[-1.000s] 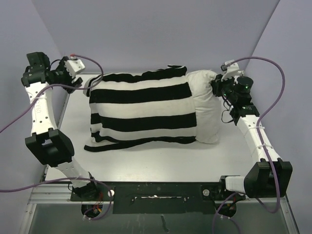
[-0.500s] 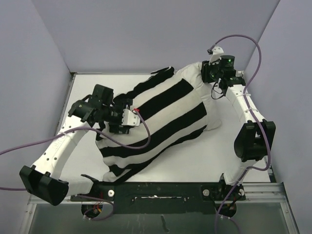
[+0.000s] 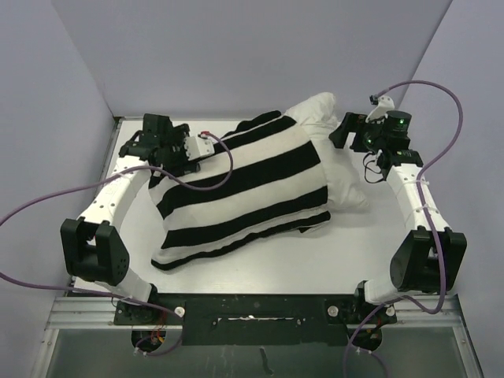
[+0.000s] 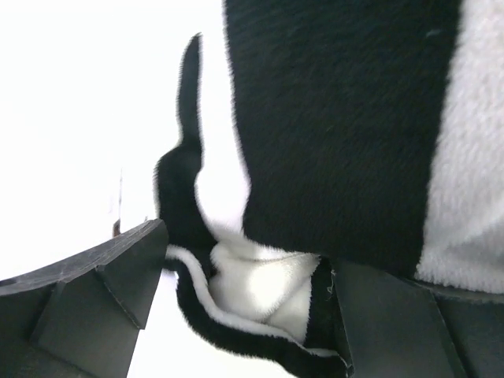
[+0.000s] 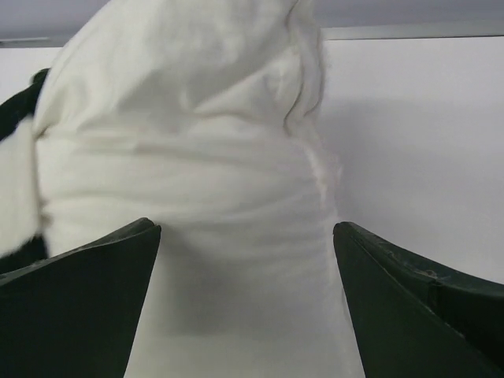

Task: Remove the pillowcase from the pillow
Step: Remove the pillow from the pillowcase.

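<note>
Reaching to the far left with the left gripper (image 3: 193, 148) (image 4: 246, 264), fingers spread wide and elbow folded back at the near left; stretching up the right side with the right gripper (image 3: 344, 131) (image 5: 247, 236), turned inward to the left, fingers parted wide.

White table (image 3: 370, 252), pale lilac walls (image 3: 236, 55), black rail along near edge (image 3: 276, 303)

Soft even light, faint shadows, table (image 4: 71, 94) blown white in left wrist view — perhaps overexposed, close-ups slightly soft.
</note>
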